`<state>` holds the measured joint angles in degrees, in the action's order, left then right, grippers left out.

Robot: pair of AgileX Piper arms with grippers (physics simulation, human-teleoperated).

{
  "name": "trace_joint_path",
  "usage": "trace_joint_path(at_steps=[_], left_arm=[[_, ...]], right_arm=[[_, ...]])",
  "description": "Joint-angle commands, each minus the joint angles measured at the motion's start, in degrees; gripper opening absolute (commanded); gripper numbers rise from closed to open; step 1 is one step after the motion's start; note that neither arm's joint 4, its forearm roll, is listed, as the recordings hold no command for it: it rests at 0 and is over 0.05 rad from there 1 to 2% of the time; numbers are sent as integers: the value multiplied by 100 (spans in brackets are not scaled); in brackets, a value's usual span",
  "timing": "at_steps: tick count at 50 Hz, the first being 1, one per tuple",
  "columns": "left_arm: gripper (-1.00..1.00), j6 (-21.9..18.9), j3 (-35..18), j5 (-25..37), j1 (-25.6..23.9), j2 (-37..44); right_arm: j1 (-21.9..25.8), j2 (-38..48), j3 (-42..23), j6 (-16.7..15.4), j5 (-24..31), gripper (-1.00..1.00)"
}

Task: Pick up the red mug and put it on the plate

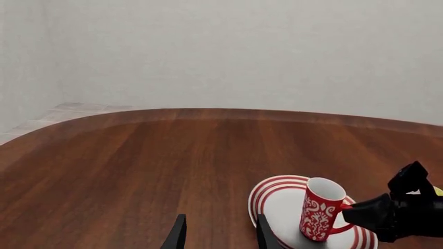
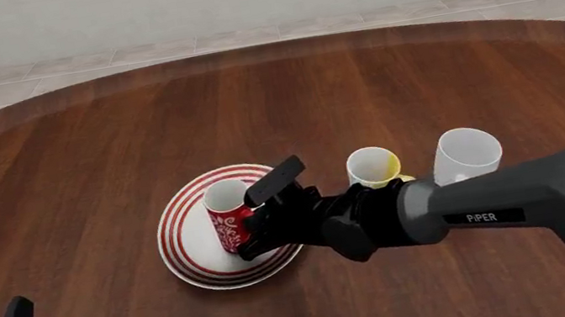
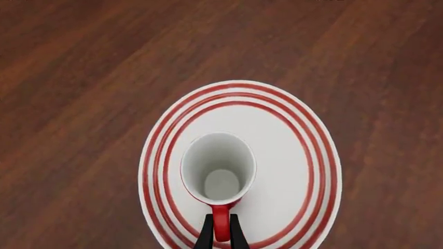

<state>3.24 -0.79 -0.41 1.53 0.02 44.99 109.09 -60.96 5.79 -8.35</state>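
— Where's the mug?
— Upright on the plate, mouth up, handle toward me.
— Your jaws?
— Right clenched on the handle (left released, low).

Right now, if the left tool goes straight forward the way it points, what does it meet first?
Probably nothing: the left tool points over bare brown wooden table. The round red-ringed white plate with the slim red patterned mug lies just beside that line, though depth is unclear.
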Motion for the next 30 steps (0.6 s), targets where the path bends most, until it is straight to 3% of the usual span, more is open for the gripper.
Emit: trace_joint_path(at_steps=[1,9,10,18,30], left_arm=[[100,7,-14,14,6,0],[100,11,1,-4,4,0],[100,8,-12,7,-2,0],[100,14,-10,7,0,0],[100,4,-25,15,-5,0]], right_arm=[[17,57,-21,49,-23,-100],[20,90,-48,118,-2,-100],[-48,104,-77,79,36,100],[38,119,-103,285,52,100],[26,71,-73,289,35,100]])
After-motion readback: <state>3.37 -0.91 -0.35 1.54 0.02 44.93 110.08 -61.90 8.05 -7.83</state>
